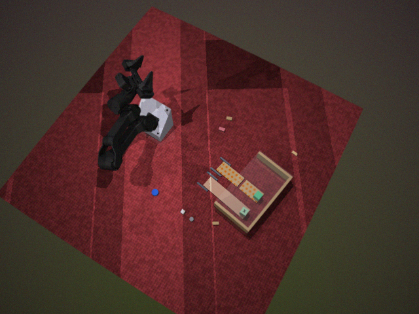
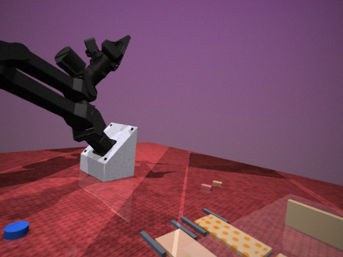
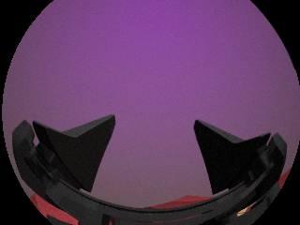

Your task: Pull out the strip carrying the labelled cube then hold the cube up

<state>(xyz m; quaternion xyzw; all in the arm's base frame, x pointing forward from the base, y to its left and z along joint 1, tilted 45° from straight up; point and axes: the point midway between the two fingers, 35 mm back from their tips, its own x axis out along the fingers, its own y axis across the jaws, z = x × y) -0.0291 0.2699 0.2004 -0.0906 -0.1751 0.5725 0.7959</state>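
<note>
A plain peach strip (image 1: 221, 194) (image 2: 184, 242) looks to be in one piece and reaches from between two grey bars into the walled enclosure. The pale green labelled cube (image 1: 244, 211), with a dark X on top, sits on its far end. Beside it an orange-spotted strip lies in two parts with a gap between them: a near part (image 1: 230, 174) (image 2: 235, 237) and a far part (image 1: 248, 189). A plain green cube (image 1: 258, 195) sits on the far part. My gripper (image 1: 147, 64) (image 3: 156, 122) is open and empty, raised high by the arm's base, far from the strips.
Tan walls (image 1: 274, 166) (image 2: 313, 222) stand on three sides of the enclosure, with a see-through sheet over it. Short grey bars (image 1: 202, 186) (image 2: 152, 243) flank the strips' near ends. A blue disc (image 1: 154, 191) (image 2: 15, 229) and several small blocks lie around.
</note>
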